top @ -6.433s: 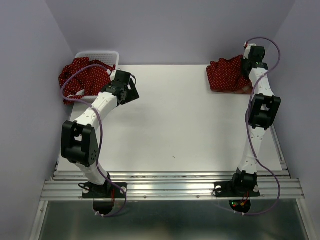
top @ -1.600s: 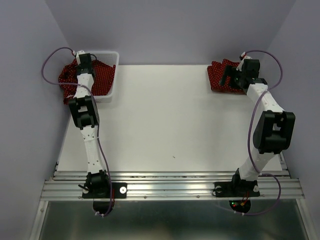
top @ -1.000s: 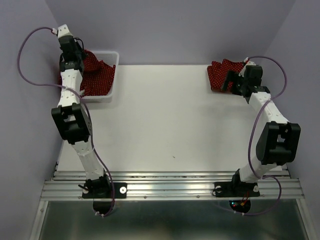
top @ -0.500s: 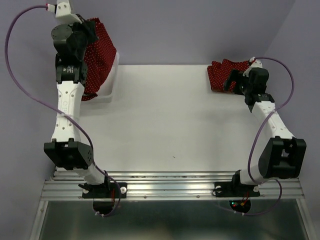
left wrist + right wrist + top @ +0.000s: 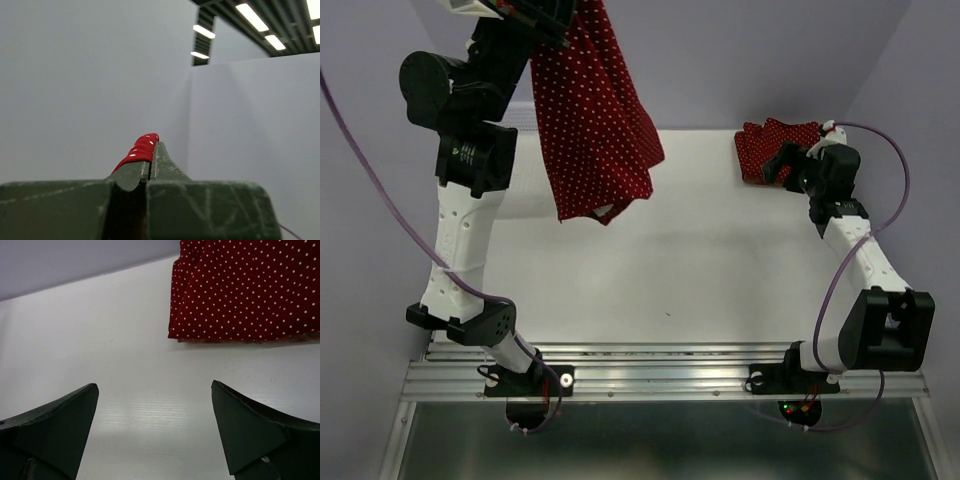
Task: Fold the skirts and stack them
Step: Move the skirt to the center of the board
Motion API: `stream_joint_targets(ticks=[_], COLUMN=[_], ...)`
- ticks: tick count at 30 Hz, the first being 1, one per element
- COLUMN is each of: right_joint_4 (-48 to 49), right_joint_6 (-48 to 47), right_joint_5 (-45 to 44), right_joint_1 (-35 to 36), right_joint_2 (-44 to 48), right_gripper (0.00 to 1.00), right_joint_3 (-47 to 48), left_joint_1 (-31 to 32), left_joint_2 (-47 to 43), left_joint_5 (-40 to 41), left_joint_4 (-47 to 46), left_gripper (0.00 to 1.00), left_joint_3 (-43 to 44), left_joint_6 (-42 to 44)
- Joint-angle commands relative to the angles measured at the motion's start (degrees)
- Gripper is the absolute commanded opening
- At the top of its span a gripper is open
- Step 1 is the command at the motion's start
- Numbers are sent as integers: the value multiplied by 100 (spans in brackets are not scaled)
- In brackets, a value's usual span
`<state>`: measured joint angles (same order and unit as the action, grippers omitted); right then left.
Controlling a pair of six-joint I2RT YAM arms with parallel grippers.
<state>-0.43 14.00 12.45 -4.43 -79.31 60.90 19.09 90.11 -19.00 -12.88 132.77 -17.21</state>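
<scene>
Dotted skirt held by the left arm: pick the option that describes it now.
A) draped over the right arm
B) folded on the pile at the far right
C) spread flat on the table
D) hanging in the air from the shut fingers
D: in the top view the dotted skirt dangles above the table, and the left wrist view shows its red cloth pinched between the left fingers.

Top edge crops left gripper (image 5: 545,15) and hung skirt (image 5: 595,120) at 11 o'clock; right wrist view crops folded skirt (image 5: 245,290) at 1 o'clock.
</scene>
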Motion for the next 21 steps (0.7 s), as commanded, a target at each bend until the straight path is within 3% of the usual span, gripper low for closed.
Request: stream_joint_targets(ticks=[1,7,14,21], right_joint_4=[508,377,87,-326], right_joint_6=[112,243,279,217], right_joint_5=[-171,-1119,-2105,-2071], right_joint_1=[30,30,30,30], right_joint_2=[433,933,1295,1085], right_gripper=[100,100,100,100], right_joint_3=[-122,-447,-553,-334], left_joint_1=[858,1877,2143,1195], left_joint_2=[611,1316,1800,1211], left_joint_5=[-341,-262,80,932], left_joint_4=[-346,-688,-655,-487], left_gripper=[0,0,0,0], left_joint_3=[538,891,690,-2147], left_joint_6=[-89,-309,-687,-1047])
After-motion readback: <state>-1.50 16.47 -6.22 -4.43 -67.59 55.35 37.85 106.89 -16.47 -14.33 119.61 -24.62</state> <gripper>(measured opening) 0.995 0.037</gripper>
